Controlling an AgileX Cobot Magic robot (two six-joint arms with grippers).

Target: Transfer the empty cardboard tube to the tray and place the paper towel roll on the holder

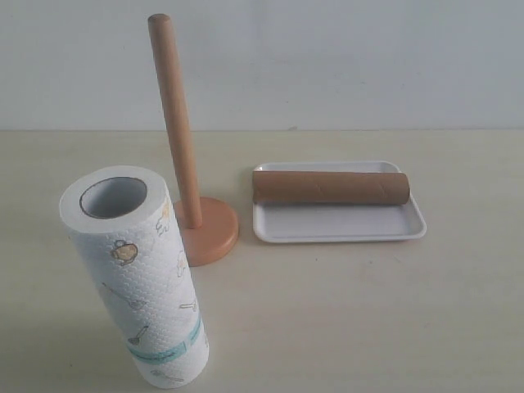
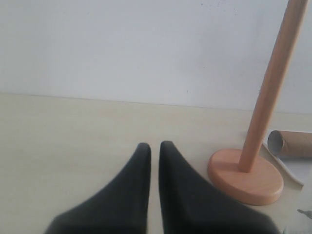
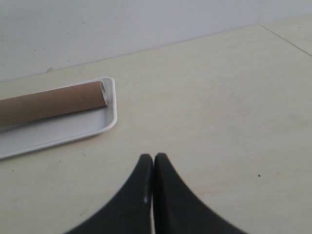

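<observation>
Since the empty cardboard tube [image 1: 330,187] lies on its side along the far edge of the white tray [image 1: 340,223], where the low rim should keep it from rolling off, that half of the job looks done. What remains is the paper towel roll [image 1: 135,278]. It stands on end on the table [image 1: 368,311], just in front of the wooden holder [image 1: 182,139] and to its left, with its grey core open to the top. That pose suits lifting it and threading it down over the bare pole.

The left gripper [image 2: 155,146] is held level well above the table with its jaws drawn almost together and holding nothing; the holder's disc base is near it. The right gripper [image 3: 154,157] is pressed closed and empty over bare table, apart from the tray's corner.
</observation>
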